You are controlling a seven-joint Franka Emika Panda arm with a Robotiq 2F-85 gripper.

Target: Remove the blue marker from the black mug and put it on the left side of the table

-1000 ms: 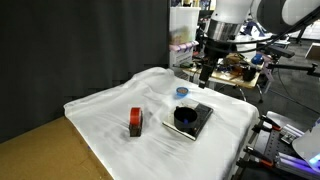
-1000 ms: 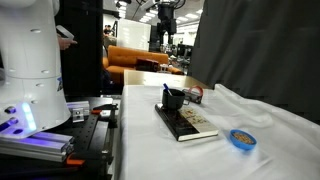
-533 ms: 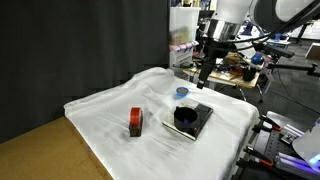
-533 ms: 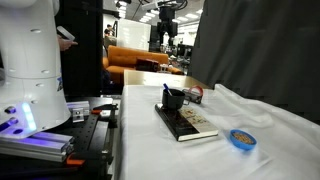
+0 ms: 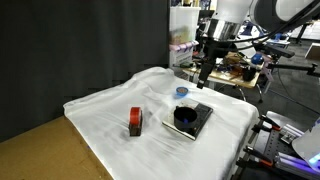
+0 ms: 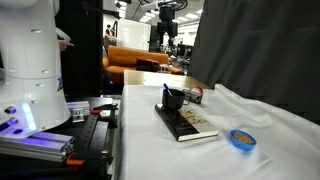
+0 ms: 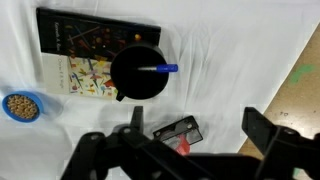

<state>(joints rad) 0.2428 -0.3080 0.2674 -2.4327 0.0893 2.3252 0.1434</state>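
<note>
Wide open, the claw (image 7: 199,124) hangs high over the surface (image 5: 108,104), and we see its two dark fingers (image 7: 262,130) far apart at the bottom of the wrist view, holding nothing. In an exterior view it stands in the air above the far edge of the white cloth, well apart from the things below.

We find the blue marker (image 7: 160,69) inside the black mug (image 7: 136,74). It lies across the mouth, and its blue end rests at the rim. The mug stands on one end of a flat dark slab (image 7: 72,52) with a coloured pattern. A red object (image 5: 135,122) stands on the cloth near the slab, and a round blue bowl of cereal (image 5: 181,92) lies on the other side of the slab, apart from it.

The surface is covered by a rumpled white cloth, and a tan wooden top (image 5: 30,152) shows at one edge. Behind it hangs a black curtain (image 5: 70,40). In an exterior view we see a white robot base (image 6: 30,70) beside the surface, and an orange sofa (image 6: 135,58) farther back in the room.
</note>
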